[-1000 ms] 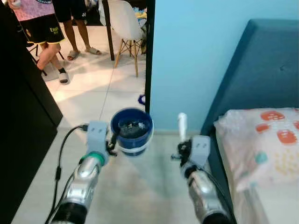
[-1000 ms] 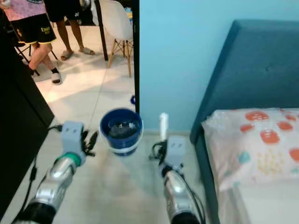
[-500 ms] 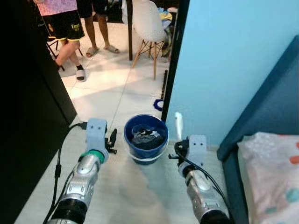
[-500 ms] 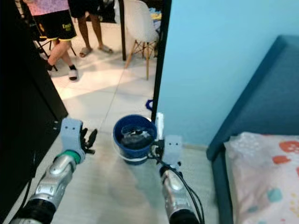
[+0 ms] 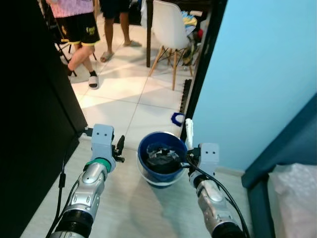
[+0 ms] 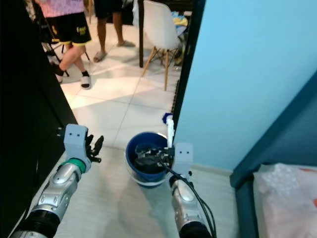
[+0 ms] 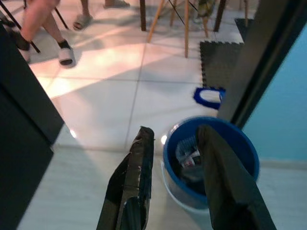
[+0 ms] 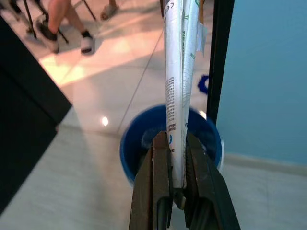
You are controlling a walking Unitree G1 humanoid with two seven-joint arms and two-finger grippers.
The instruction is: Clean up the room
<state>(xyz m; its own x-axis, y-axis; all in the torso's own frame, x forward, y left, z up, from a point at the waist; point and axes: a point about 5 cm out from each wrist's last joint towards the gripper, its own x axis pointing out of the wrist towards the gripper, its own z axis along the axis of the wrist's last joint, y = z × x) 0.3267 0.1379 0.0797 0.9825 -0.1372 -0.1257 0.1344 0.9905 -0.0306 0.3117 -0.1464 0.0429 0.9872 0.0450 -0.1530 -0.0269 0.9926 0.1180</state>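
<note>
A blue bucket (image 5: 159, 180) with crumpled trash inside stands on the pale floor by the doorway, between my two arms. My right gripper (image 5: 186, 159) is shut on a white tube (image 5: 188, 133), which stands upright at the bucket's right rim. In the right wrist view the tube (image 8: 176, 72) rises from between the fingers (image 8: 161, 158), with the bucket (image 8: 128, 160) just beyond. My left gripper (image 5: 119, 148) is open and holds nothing, a little left of the bucket. In the left wrist view the bucket (image 7: 242, 141) lies past the right finger (image 7: 213, 158).
A black cabinet (image 5: 29, 124) lines the left side. The black door frame (image 5: 203, 64) and light blue wall (image 5: 267, 74) stand behind the bucket. At right are a teal bed frame (image 5: 292, 144) and a pillow (image 5: 297, 198). Through the doorway are a white chair (image 5: 168, 22), a person's legs (image 5: 81, 37) and a small blue object (image 5: 177, 118).
The camera has swung left, so the bed has slid out to the right. The bucket now sits between my grippers, and the tube has come up to its right rim.
</note>
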